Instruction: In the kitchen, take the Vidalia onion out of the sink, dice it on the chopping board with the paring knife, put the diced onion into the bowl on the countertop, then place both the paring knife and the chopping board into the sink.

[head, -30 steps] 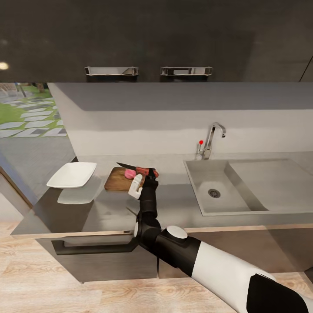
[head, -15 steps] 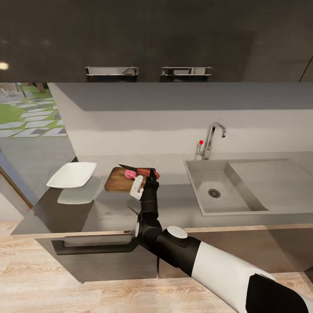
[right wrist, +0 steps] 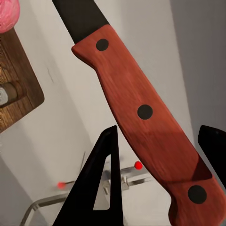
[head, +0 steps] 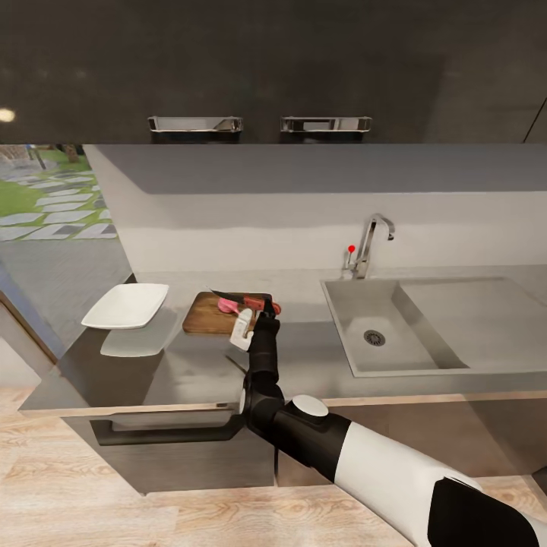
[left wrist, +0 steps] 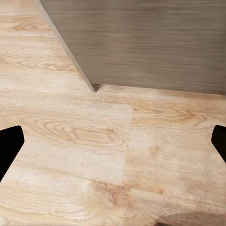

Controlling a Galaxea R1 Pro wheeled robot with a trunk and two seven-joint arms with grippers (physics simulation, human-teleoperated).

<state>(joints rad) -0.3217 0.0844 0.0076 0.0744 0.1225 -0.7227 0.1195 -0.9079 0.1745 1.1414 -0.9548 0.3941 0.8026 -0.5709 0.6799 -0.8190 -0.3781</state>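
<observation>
Nearest in the head view, the right arm, white shell then black forearm, reaches from the lower right up over the glossy grey tabletop (head: 190, 372). Its right tool (head: 258, 305) sits at the near right corner of the chopping board (head: 203, 315), closed around the red-brown handle of the paring knife (head: 245, 300), whose dark blade points left over the board. A pink piece of onion (head: 228, 305) lies on the board under the blade.

The right wrist view adds detail the head view lacks: the knife handle (right wrist: 150, 117) is smooth reddish wood with three dark rivets, held between black fingers (right wrist: 96, 183), with a rounded corner of the brown wood-grain board (right wrist: 19, 89) and a sliver of pink onion (right wrist: 7, 14) beyond.

The left wrist view looks down on the light wood floor (left wrist: 94, 141) and a grey-brown cabinet front (left wrist: 150, 42); the left tool (left wrist: 113, 141) has its two dark fingertips (left wrist: 8, 143) at opposite edges, spread wide, holding nothing.

Left of the board rests the white squarish bowl (head: 126, 305). Farther right is the grey rectangular sink (head: 376, 330) with round drain, and behind it the chrome tap (head: 372, 243) with a red knob.
</observation>
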